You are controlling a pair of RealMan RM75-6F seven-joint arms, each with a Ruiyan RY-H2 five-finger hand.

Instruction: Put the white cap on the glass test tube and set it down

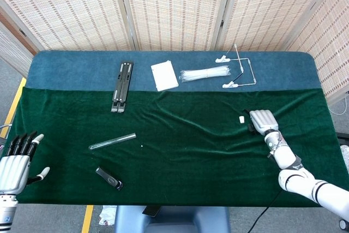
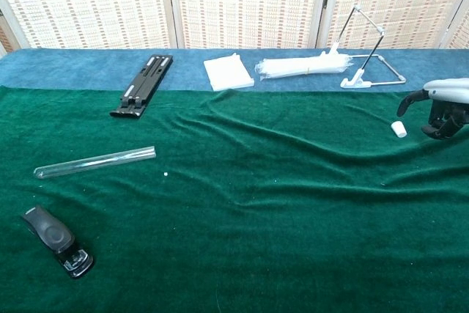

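Observation:
The small white cap (image 1: 241, 119) (image 2: 398, 129) lies on the green cloth at the right. My right hand (image 1: 262, 120) (image 2: 442, 110) hovers just right of it, fingers curled downward, holding nothing; its fingertips are close to the cap but apart from it. The glass test tube (image 1: 112, 141) (image 2: 95, 161) lies flat on the cloth at the left, far from the cap. My left hand (image 1: 15, 163) rests open at the table's left front corner, seen only in the head view.
A black clip-like tool (image 1: 109, 178) (image 2: 57, 241) lies near the front left. At the back are a black rack (image 1: 122, 86), a white pad (image 1: 164, 75), a bag of clear tubes (image 1: 205, 73) and a wire stand (image 1: 238, 69). The cloth is wrinkled mid-table.

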